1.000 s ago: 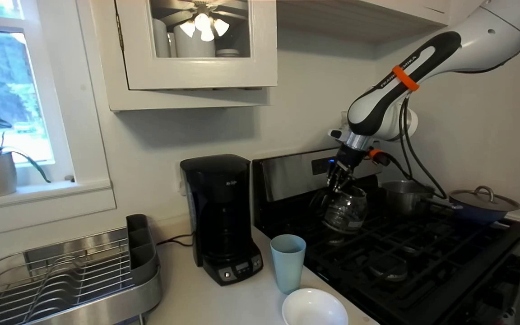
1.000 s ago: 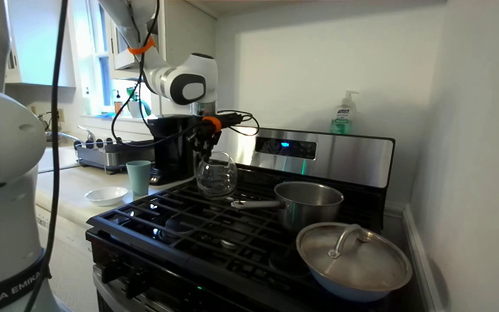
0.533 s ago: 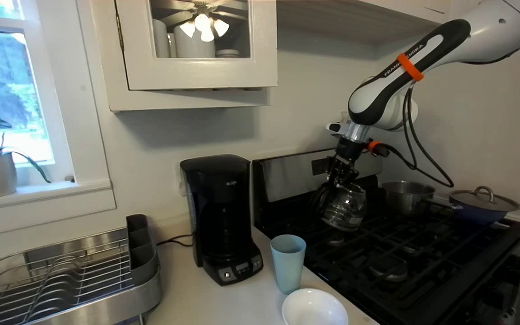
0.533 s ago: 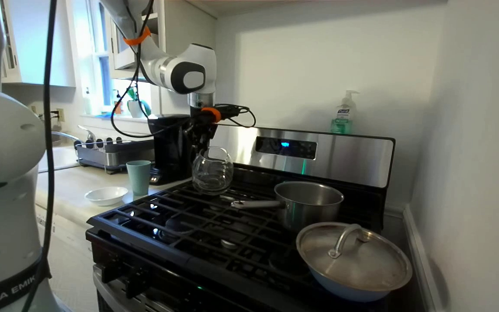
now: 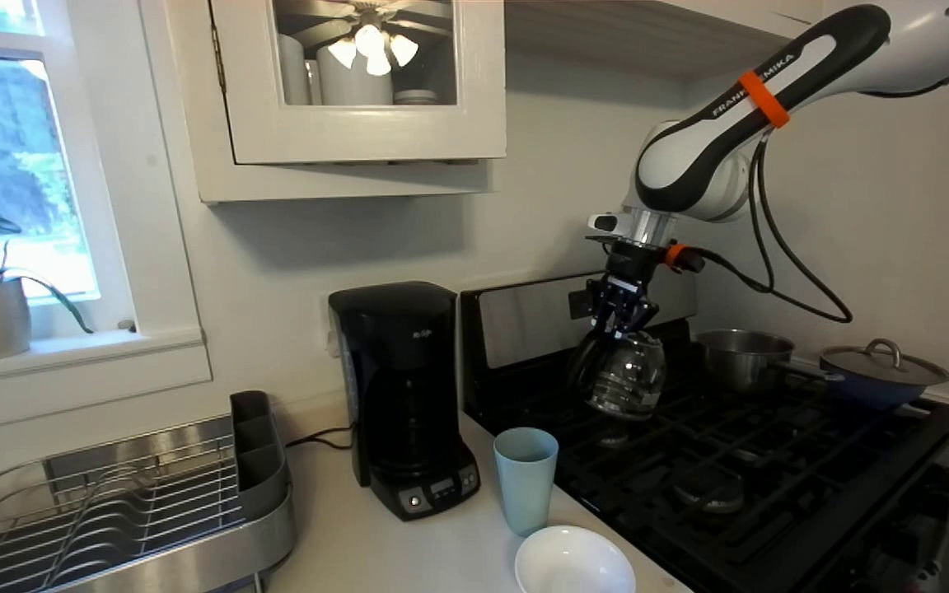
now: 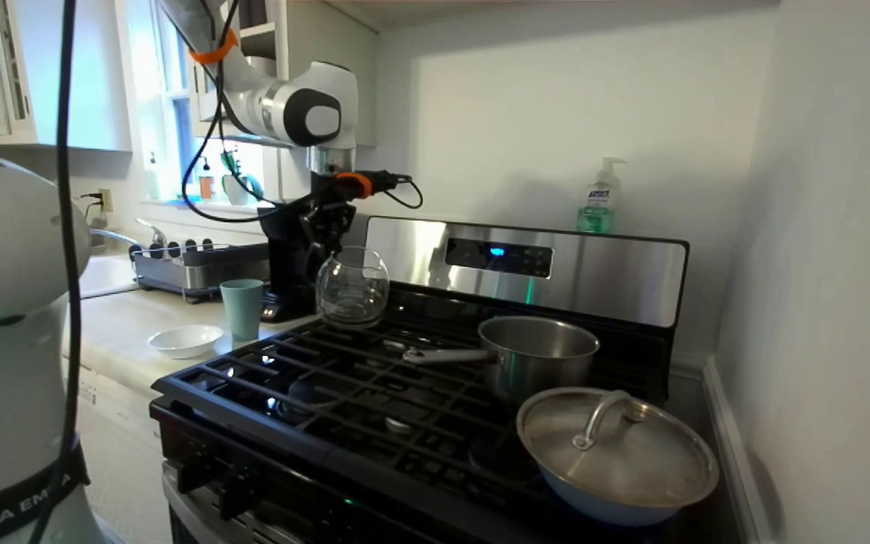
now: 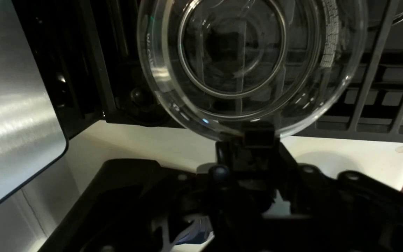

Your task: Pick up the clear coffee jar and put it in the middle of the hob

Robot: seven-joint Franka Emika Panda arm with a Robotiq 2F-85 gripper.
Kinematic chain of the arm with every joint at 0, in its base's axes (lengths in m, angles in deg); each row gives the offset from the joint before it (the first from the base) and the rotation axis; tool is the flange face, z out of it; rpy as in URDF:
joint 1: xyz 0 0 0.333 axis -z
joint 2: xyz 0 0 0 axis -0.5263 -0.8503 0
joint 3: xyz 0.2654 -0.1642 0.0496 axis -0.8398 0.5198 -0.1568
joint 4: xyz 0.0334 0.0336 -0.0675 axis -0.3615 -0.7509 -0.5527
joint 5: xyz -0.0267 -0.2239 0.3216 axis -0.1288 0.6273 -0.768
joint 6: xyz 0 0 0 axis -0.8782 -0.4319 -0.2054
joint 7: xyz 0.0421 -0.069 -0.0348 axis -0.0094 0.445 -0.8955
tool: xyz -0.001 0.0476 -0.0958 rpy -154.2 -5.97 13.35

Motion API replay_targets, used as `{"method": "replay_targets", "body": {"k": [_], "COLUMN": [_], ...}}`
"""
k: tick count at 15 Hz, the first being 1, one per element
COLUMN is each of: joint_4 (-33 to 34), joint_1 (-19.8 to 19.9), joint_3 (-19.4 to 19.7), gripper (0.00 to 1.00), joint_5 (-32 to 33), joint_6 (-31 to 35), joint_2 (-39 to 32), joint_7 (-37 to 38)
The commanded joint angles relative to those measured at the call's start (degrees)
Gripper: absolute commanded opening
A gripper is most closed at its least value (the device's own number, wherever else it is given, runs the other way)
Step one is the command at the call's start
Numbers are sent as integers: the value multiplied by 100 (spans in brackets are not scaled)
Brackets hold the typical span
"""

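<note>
The clear coffee jar (image 5: 631,380) is a rounded glass carafe, slightly tilted, held just above the back corner of the black hob (image 5: 709,486) nearest the coffee maker. It shows over the grates in an exterior view (image 6: 353,295), and from above in the wrist view (image 7: 236,70). My gripper (image 5: 619,323) points down and is shut on the jar at its rim and handle side. In the wrist view the dark fingers (image 7: 248,143) meet at the jar's edge; the handle is mostly hidden among them. The hob's grates (image 6: 329,393) extend beyond the jar toward the pots.
A steel saucepan (image 6: 537,363) and a lidded blue pan (image 6: 620,461) stand at the hob's far side, the saucepan's handle reaching inward. On the counter are a black coffee maker (image 5: 400,395), a light blue cup (image 5: 525,482) and a white bowl (image 5: 575,564). The steel back panel (image 6: 601,276) rises behind.
The arm has risen a little and moved toward the coffee-maker side, carrying the jar with it. The jar sits slightly higher and nearer the hob's counter-side edge.
</note>
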Motion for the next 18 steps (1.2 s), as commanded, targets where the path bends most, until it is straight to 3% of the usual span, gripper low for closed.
{"method": "replay_targets", "body": {"k": [1, 13, 18], "joint_4": [-120, -288, -378], "joint_1": [-210, -421, -370], "joint_3": [-6, -178, -186], "gripper": [8, 8, 8], "joint_5": [315, 1635, 2615], "joint_6": [-82, 152, 99], "joint_2": [263, 152, 210], "joint_7": [-100, 783, 1474]}}
